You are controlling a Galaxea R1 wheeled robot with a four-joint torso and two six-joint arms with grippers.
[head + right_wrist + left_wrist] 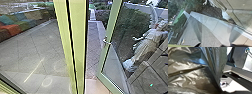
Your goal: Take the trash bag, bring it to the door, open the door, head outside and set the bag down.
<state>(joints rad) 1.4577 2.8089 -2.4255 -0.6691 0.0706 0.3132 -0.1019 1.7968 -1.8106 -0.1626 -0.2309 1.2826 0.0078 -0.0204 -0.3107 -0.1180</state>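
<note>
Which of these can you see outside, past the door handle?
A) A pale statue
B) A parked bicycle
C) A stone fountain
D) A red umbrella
A: in the head view a pale statue shows beyond the green-framed door, to the picture's right of its handle.

One trash bag [186, 74], one glass door [102, 61], one door handle [107, 43], one statue [147, 41].

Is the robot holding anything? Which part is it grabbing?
The dark trash bag is close to the left wrist camera, so the left gripper probably has it. The grip is hidden, so I can't tell which part.
</note>
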